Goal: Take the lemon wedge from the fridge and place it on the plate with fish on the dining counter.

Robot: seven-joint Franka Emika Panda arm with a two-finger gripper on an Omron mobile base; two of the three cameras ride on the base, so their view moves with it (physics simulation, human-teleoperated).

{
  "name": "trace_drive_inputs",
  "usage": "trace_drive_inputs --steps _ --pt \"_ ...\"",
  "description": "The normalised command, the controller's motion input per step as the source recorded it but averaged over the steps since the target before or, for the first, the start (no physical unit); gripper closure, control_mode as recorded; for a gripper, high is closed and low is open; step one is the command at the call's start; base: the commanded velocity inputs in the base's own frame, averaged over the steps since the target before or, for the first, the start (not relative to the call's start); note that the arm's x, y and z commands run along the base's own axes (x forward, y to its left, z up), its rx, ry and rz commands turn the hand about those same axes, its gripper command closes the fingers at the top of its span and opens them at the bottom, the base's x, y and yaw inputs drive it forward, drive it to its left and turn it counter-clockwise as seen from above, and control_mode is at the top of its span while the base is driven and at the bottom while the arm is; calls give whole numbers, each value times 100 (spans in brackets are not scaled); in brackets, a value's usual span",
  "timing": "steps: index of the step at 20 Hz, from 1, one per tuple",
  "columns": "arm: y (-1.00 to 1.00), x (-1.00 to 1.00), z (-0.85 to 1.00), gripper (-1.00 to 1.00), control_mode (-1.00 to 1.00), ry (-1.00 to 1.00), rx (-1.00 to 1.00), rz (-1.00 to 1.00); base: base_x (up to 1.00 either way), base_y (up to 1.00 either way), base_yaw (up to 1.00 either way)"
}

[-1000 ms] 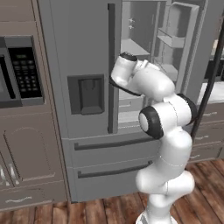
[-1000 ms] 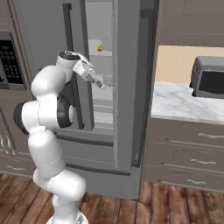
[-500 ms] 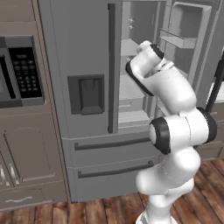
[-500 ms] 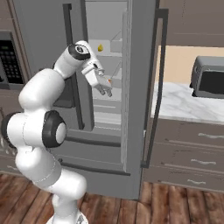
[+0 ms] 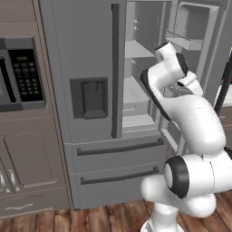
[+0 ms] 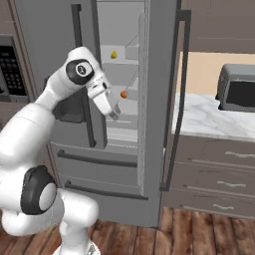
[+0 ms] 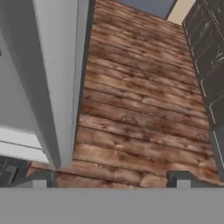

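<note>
The grey fridge [image 6: 47, 40] has its right door [image 6: 158, 74] swung open, showing pale shelves. On an upper shelf lies the tiny yellow lemon wedge [image 6: 114, 54]. My gripper [image 6: 114, 115] hangs in front of the open compartment, well below the wedge and slightly left of a small orange ball [image 6: 123, 94]. It points downward. The hand view shows its dark fingertips [image 7: 40, 177] far apart with nothing between them, over the wooden floor [image 7: 144, 109] beside the fridge door's edge [image 7: 57, 78]. The fridge [image 5: 90, 50] also stands behind my arm. The plate with fish and the dining counter are out of view.
A brown cabinet with a black microwave panel [image 5: 22, 74] stands left of the fridge. To the right, a dark toaster oven [image 6: 238, 87] sits on a marble counter [image 6: 204, 117] over grey drawers. Door bins [image 5: 190, 41] line the open door beside my arm.
My arm's elbow has swung across and its upper links have rolled over. The hand stays before the open compartment and has dropped a little.
</note>
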Motion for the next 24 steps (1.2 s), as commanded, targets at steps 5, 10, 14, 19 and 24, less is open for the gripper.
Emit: trace_drive_inputs --steps 5,10,14,19,24 --pt "17 -88 1 -100 -100 -30 -4 42 0 0 0" --pt "88 -22 16 -100 -100 -28 0 46 0 0 0" --pt "100 0 31 -100 -100 -14 -4 47 0 0 0" --pt "100 1 50 -100 -100 -2 -1 50 0 0 0" --pt "85 8 35 -100 -100 0 1 60 0 0 0"
